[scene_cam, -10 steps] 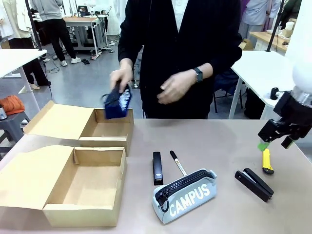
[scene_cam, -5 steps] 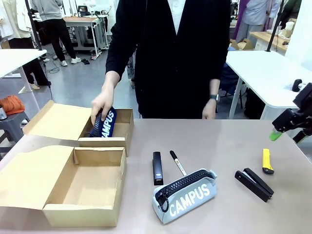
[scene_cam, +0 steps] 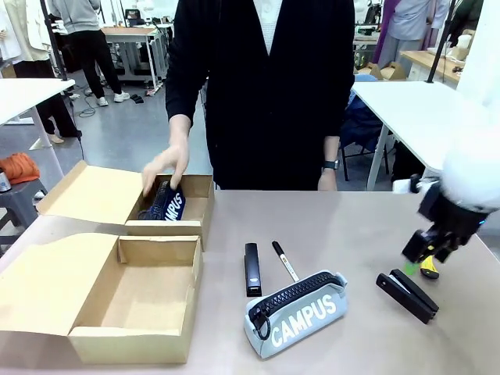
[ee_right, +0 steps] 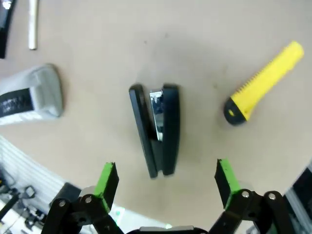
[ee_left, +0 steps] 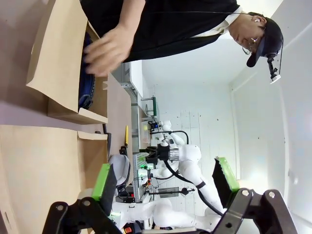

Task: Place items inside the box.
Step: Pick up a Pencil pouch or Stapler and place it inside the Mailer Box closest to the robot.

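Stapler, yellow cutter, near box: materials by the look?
Stapler: likely matte black plastic shell, shiny metal strip between its arms. Yellow cutter: probably plastic, ribbed yellow body, black tip. Near box: plain brown cardboard, matte, creased folds.

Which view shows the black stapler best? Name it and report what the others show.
The right wrist view: the black stapler lies full length, seen from above, just ahead of the open right gripper. The front view shows it small and slanted, beside the yellow cutter. The left wrist view faces the boxes instead.
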Controlling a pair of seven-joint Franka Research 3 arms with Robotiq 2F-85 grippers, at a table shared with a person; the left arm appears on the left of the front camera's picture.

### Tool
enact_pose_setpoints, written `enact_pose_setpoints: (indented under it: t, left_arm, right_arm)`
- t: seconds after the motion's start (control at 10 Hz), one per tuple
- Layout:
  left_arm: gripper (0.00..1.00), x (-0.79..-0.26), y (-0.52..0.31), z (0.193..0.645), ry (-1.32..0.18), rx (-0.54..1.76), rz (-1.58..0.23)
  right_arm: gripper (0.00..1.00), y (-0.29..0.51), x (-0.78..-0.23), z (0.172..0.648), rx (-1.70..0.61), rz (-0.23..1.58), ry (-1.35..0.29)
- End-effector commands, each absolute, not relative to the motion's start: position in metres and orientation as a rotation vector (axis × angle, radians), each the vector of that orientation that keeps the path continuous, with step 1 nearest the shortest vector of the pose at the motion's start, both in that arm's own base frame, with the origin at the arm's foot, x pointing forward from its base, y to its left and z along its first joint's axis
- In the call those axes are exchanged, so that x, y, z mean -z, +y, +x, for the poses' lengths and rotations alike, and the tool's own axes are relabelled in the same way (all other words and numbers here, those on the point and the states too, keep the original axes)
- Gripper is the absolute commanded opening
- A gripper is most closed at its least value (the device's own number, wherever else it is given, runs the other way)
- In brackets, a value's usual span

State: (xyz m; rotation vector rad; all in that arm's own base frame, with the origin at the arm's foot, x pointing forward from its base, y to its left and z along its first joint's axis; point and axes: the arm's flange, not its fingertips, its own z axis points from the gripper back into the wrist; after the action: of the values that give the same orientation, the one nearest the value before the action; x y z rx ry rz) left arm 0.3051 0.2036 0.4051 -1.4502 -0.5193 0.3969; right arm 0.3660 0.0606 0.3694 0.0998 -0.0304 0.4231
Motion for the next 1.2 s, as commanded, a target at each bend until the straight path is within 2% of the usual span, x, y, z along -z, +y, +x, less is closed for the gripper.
enact_pose_setpoints:
  t: [0.0, 0.2, 0.4, 1.0, 1.1]
  left_arm:
    - [1.0, -0.406, 0.203, 0.303, -0.533, -0.375, -1.457]
    - [1.0, -0.406, 0.203, 0.303, -0.533, -0.375, -1.457]
    - [1.0, -0.406, 0.203, 0.303, -0.533, -0.375, -1.457]
    - [1.0, -0.406, 0.203, 0.303, -0.533, -0.375, -1.457]
    - [1.0, -0.406, 0.203, 0.303, -0.533, -0.375, -1.457]
  right_arm:
    - [1.0, 0.066, -0.313, 0.348, -0.431, 0.101, -0.065]
    - [1.0, 0.08, -0.292, 0.355, -0.419, 0.096, -0.102]
    - [1.0, 0.086, -0.278, 0.359, -0.441, 0.083, -0.065]
    - [1.0, 0.085, -0.281, 0.357, -0.432, 0.084, -0.048]
    - [0.4, 0.083, -0.284, 0.355, -0.41, 0.084, -0.062]
